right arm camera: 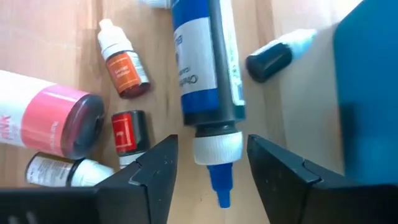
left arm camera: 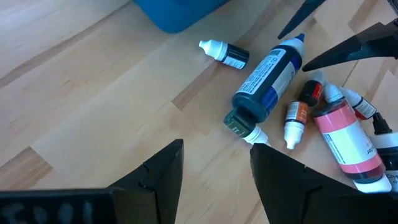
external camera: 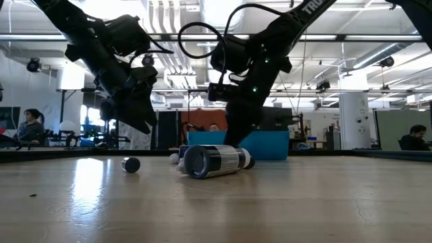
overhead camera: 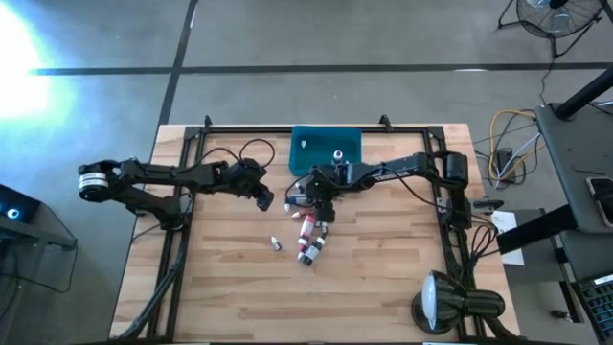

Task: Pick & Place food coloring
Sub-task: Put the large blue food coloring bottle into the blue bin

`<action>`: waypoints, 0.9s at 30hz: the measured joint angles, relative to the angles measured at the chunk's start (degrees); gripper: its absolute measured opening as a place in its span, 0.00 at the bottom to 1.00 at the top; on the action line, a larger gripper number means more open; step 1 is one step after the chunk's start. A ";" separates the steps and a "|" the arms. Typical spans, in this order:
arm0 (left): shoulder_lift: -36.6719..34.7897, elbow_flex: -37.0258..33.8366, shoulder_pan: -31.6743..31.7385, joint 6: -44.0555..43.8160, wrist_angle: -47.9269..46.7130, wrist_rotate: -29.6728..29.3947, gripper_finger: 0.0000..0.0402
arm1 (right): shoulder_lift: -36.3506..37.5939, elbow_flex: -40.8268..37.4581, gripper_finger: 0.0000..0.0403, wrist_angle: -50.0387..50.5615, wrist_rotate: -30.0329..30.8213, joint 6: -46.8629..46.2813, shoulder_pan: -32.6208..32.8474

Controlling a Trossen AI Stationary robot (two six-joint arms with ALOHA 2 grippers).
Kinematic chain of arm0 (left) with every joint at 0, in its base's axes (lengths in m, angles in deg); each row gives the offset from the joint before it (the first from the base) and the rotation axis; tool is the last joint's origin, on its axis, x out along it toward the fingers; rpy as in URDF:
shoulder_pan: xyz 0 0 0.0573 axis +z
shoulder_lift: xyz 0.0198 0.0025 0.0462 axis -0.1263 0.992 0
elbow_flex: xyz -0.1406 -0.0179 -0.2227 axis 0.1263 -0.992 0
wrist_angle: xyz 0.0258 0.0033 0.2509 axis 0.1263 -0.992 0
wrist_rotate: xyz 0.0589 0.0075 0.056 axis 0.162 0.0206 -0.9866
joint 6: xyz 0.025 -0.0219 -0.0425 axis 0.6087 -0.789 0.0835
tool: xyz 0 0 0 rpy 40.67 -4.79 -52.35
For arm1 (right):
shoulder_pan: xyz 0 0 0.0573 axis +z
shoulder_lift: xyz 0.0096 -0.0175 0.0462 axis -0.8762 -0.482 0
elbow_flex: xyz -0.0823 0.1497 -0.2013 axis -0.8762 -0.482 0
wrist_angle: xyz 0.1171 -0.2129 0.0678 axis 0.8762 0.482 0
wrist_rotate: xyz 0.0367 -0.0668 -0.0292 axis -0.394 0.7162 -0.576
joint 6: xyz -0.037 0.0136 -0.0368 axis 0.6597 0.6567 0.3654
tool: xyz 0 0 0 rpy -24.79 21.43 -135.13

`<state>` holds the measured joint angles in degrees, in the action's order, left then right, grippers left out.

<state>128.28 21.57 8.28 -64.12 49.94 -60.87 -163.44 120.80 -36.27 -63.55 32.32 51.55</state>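
Wooden table [overhead camera: 383, 287] with scattered food coloring bottles [overhead camera: 308, 240], teal bin [overhead camera: 326, 149].

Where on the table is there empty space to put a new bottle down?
Bare wood fills the near half of the table, up to the lamp at its right corner. It is crowded beside the teal bin, where the food coloring bottles lie under the right gripper.

A lab or workshop: open ceiling ducts [external camera: 169, 27], people at desks [external camera: 27, 125], a floor fan [overhead camera: 556, 14], cables [overhead camera: 508, 134] beside the wooden bench [overhead camera: 383, 287].
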 joint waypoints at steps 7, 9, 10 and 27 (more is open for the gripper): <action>0.00 0.00 0.00 0.02 -0.01 0.02 0.41 | -0.65 -1.05 0.39 -0.35 -1.60 -0.46 -0.15; 0.00 0.00 0.00 0.02 -0.01 0.01 0.41 | -1.30 -1.04 0.39 -1.01 -1.80 -0.73 -0.12; 0.00 0.00 0.00 0.02 -0.01 0.02 0.41 | -1.38 -0.97 0.39 -1.38 -1.87 -0.73 -0.12; -0.02 -1.99 -0.04 -0.61 0.09 0.04 0.41 | -1.29 4.01 0.23 9.37 -1.63 -0.66 -0.14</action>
<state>128.25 19.58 8.23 -64.73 50.03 -60.83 -164.73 124.81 -26.90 -65.18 31.66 51.41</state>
